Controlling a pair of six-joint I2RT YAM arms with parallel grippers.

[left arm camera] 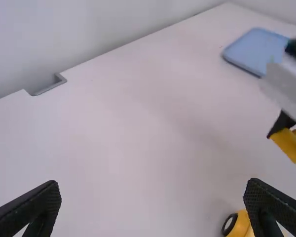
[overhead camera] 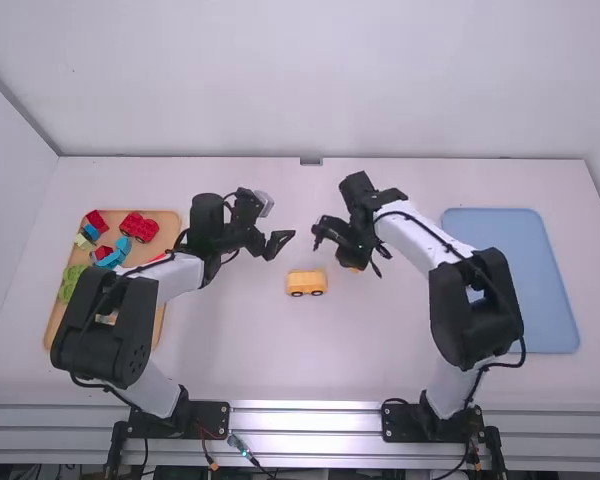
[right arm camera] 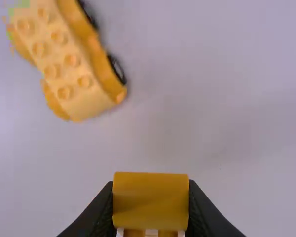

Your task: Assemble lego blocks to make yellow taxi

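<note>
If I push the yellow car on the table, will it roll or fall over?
The yellow car would probably roll if pushed lengthwise, since it stands on round wheels. It seems unlikely to tip easily, being low and longer than it is tall. Its blocky, studded body looks like plastic, so it's probably stiff, not squishy.

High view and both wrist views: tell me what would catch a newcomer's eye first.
Probably the yellow block gripped in the right pincer, with the wheeled yellow car body standing near the middle of the white table. Next, likely the bright red, blue and green pieces on the brown tray at the far left.
</note>
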